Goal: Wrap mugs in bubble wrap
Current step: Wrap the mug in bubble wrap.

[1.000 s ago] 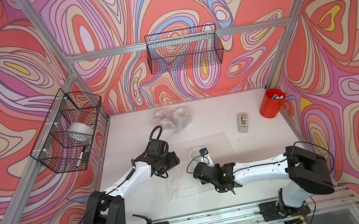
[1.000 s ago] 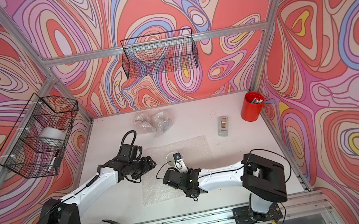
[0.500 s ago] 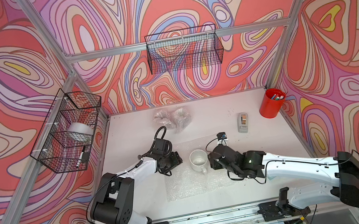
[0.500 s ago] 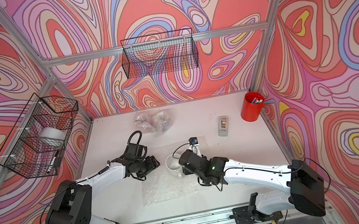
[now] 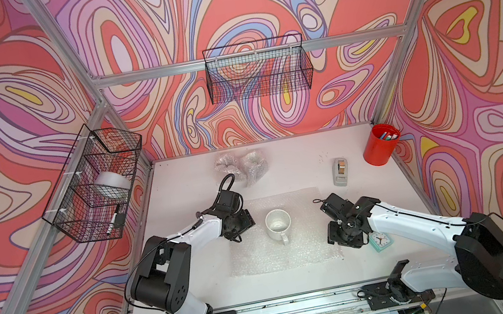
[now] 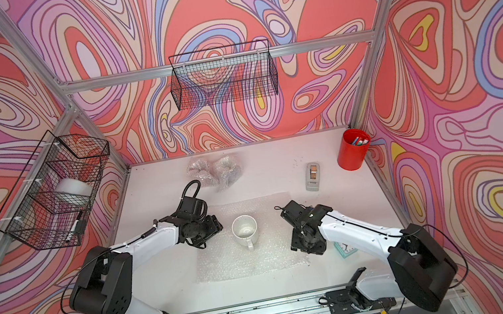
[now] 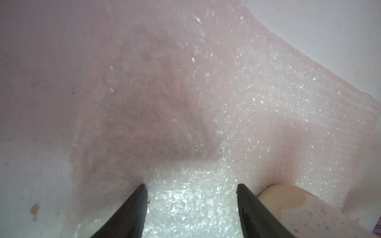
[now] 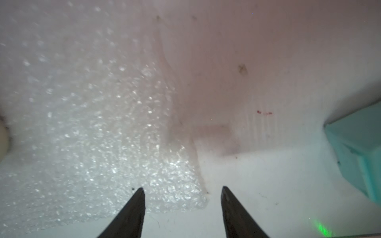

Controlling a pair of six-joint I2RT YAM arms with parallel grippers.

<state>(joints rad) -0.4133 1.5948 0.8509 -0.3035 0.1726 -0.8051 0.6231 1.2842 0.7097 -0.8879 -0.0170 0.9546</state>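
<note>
The white worktop (image 5: 296, 164) is carrying everything, and its near strip is being covered by both arms in both top views. A flat sheet of bubble wrap (image 5: 307, 242) is lying at its middle, roughly square, its edges running in line with the worktop's edges; being clear, its outline is hard to trace against the white.

The left pincer (image 7: 190, 185) is hanging over the sheet's left edge with its fingers apart and wrap showing between them; whether they are touching the wrap cannot be told. The right pincer (image 8: 182, 188) is hanging over the sheet's near right corner, fingers likewise apart and clamped on nothing. In the top views both sets of fingertips are being hidden under the wrist housings.

Two crumpled bundles of bubble wrap (image 5: 241, 166) are sitting near the far wall, their contents too clouded to make out.

The white mug (image 5: 278, 222) is standing upright on the sheet between the two pincers, mouth up, its handle pointing toward the near edge. The left wrist view is cutting it off at the frame's edge (image 7: 309, 214).

A small teal clock (image 5: 380, 241) is peeking out from under the right arm, partly covered
</note>
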